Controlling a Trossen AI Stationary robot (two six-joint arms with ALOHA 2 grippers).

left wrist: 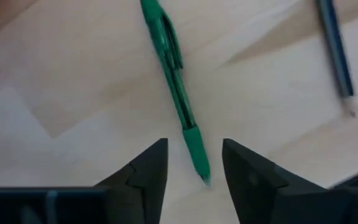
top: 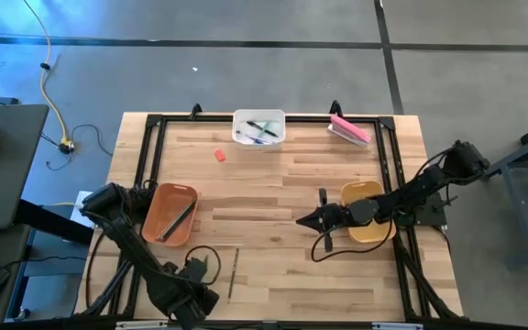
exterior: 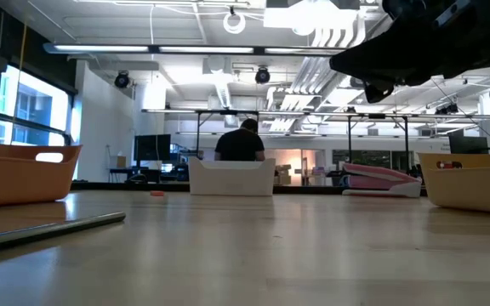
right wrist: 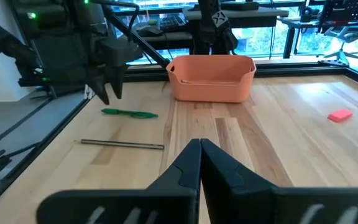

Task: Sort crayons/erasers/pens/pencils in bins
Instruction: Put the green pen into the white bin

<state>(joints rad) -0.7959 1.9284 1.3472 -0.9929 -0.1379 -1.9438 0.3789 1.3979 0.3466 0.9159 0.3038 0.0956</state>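
Wooden tabletop, near edge: the left gripper, jaws apart, hovers over the tip of a green pen lying flat beside a dark pencil. Light, stiff and likely slick, the pen is best pinched mid-barrel. The right gripper, pressed together, waits near the mustard bin.

A green pen lies flat on the table beside a thin pencil.

Orange bin is sitting far left, white bin in the middle, yellow bin right, and a pencil is lying up front.
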